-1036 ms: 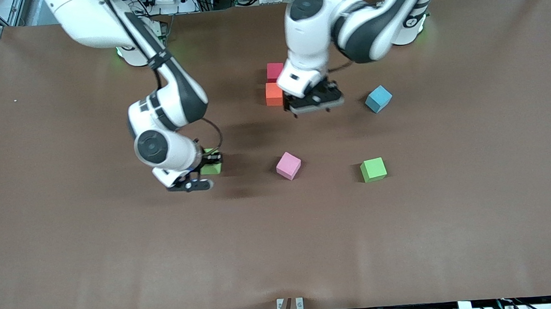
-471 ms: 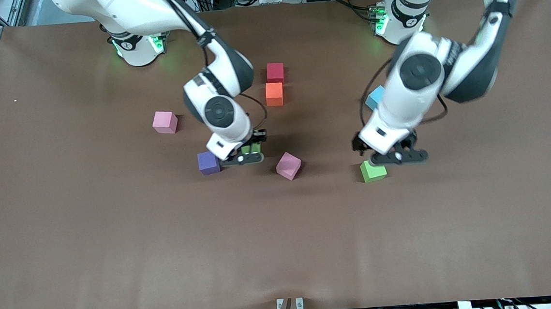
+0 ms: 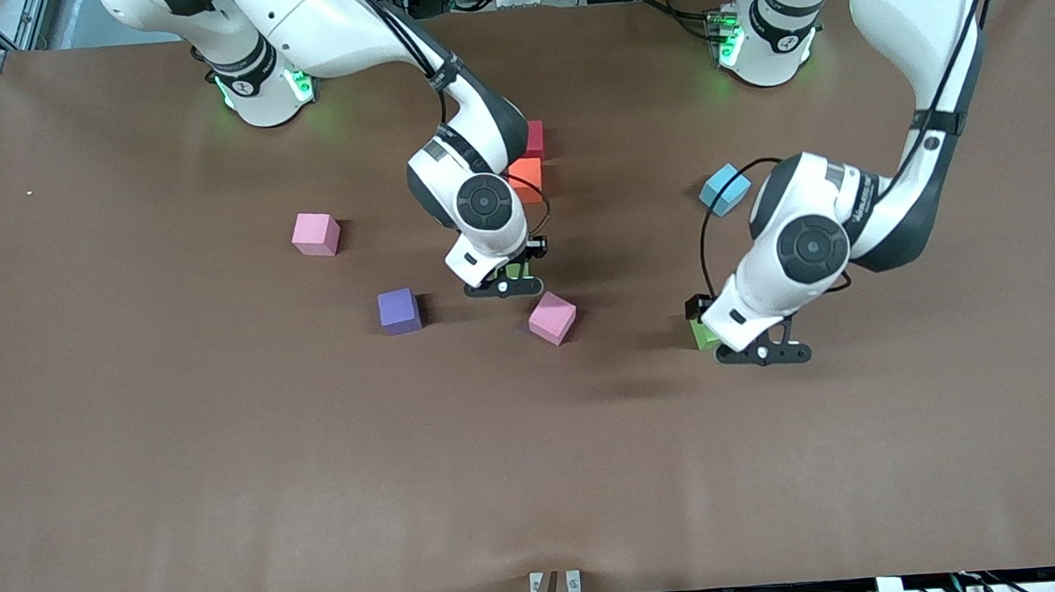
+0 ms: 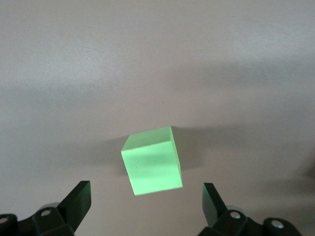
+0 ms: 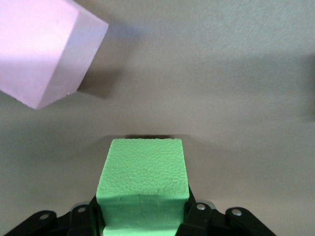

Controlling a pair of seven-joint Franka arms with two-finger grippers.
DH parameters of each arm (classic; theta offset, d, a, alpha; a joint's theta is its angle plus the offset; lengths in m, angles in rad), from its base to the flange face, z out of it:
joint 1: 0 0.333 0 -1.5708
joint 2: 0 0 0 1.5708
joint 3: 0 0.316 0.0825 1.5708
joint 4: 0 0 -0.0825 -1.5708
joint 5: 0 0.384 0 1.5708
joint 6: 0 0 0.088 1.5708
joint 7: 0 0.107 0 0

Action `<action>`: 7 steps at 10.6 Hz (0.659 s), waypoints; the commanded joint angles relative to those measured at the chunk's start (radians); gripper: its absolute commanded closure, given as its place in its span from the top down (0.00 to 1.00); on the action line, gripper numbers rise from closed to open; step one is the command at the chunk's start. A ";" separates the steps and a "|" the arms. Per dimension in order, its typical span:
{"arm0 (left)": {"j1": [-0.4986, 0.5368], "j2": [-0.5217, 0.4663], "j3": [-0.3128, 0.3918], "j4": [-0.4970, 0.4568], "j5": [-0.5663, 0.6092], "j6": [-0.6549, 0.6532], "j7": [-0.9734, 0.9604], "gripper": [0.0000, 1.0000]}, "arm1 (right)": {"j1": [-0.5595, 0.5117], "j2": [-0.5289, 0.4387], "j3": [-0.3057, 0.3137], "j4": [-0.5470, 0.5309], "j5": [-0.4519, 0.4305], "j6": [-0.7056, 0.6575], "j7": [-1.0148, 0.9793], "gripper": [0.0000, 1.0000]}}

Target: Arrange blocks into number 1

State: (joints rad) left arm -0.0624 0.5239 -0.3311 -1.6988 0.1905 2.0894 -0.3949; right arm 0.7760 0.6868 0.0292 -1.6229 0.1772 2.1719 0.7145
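The left gripper (image 3: 743, 344) is hanging low over the green block (image 3: 703, 332) lying nearest the front camera on the brown surface (image 3: 540, 481); half a second ago it was hovering a little higher and closer to the light blue block (image 3: 723, 188). In the left wrist view its fingers (image 4: 78, 201) are standing spread wide with that green block (image 4: 151, 161) between them, untouched.

Just farther off, the pink block (image 3: 552, 317) is sitting tilted near the middle, and the purple block (image 3: 398, 310) is resting toward the right arm's end. The right gripper (image 3: 510, 279) is now hanging over the spot between the pink block and the orange block (image 3: 528, 177), having moved away from the purple block it was beside earlier. Its fingers (image 5: 197, 216) are pinching a second green block (image 5: 142, 189), with the pink block (image 5: 44, 49) showing close by in the right wrist view.

Farther still, another pink block (image 3: 315, 234) is lying alone toward the right arm's end. The orange block and the red block (image 3: 534, 138) are sitting touching in a line, unmoved, partly covered by the right arm.
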 commanded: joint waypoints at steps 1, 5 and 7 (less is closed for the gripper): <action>-0.008 0.037 0.024 0.034 -0.034 0.020 0.024 1.00 | 0.047 0.025 -0.005 0.020 -0.002 -0.018 0.023 0.00; -0.004 0.074 0.026 0.028 -0.075 0.023 0.008 1.00 | 0.088 0.019 -0.003 0.018 -0.001 -0.067 0.056 0.00; -0.005 0.090 0.027 0.028 -0.075 0.023 0.018 1.00 | 0.100 0.010 -0.002 0.006 0.001 -0.104 0.059 0.00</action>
State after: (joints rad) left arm -0.0609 0.5986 -0.3119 -1.6855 0.1410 2.1094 -0.3943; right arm 0.8611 0.6937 0.0295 -1.6175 0.1779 2.0971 0.7530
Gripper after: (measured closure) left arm 0.000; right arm 0.410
